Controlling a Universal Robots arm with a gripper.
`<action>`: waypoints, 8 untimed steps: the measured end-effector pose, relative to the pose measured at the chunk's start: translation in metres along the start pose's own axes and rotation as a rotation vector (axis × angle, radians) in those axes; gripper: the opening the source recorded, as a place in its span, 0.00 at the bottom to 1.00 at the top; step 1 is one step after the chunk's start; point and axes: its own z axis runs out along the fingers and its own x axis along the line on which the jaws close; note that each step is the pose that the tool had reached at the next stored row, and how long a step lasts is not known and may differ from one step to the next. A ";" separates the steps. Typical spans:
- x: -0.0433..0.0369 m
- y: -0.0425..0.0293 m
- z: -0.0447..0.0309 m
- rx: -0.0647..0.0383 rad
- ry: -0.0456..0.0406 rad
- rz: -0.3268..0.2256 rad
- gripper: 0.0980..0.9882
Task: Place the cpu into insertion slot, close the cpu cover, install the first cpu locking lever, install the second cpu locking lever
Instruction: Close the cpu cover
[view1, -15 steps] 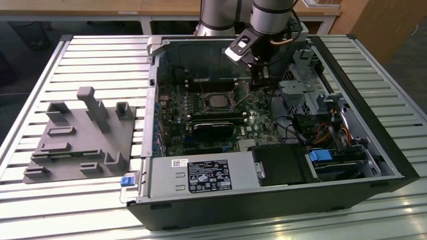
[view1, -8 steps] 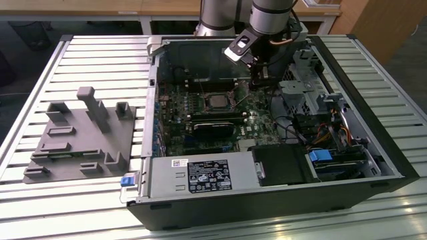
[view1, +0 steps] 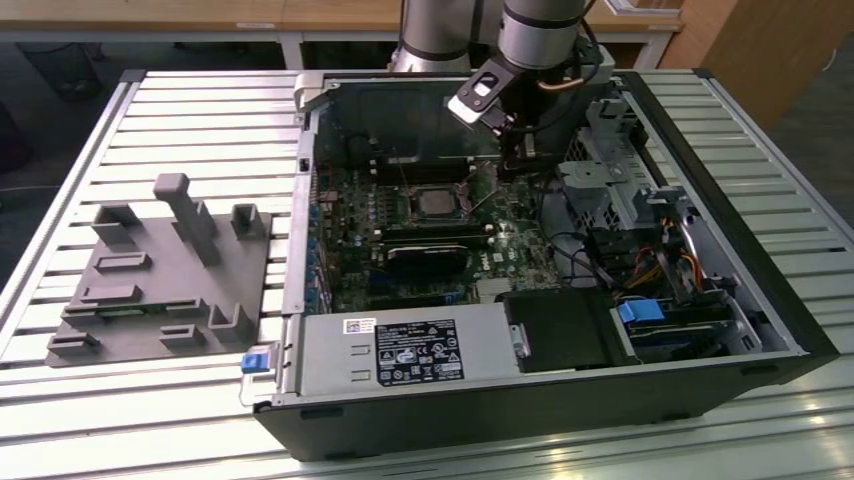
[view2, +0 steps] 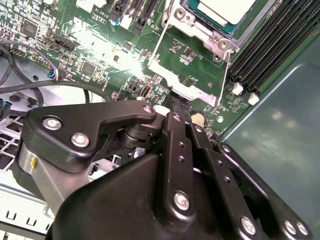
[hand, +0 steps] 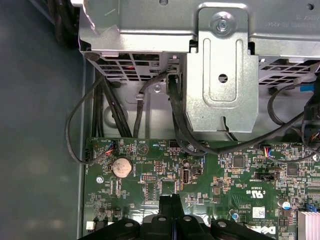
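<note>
Well, on the exterior view's left a grey fixture (view1: 147, 300) sits idle. Mid-case the cpu (view1: 437, 203) lies in the slot (view2: 187, 20), and the cover (view2: 165, 70) stands open. Just right, the gripper (view1: 518, 165) hangs with its fingers pressed together, empty, at the cover's edge, likely to push it.

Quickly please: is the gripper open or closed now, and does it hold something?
Gripper: closed, its fingers pressed together in the first wrist view, with nothing seen between them.
</note>
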 end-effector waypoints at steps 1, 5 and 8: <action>0.0000 -0.0001 0.0000 0.000 0.0000 0.000 0.03; 0.0000 -0.0007 -0.0001 0.000 0.0000 0.000 0.03; 0.0000 -0.0014 -0.0001 0.000 -0.0001 0.000 0.03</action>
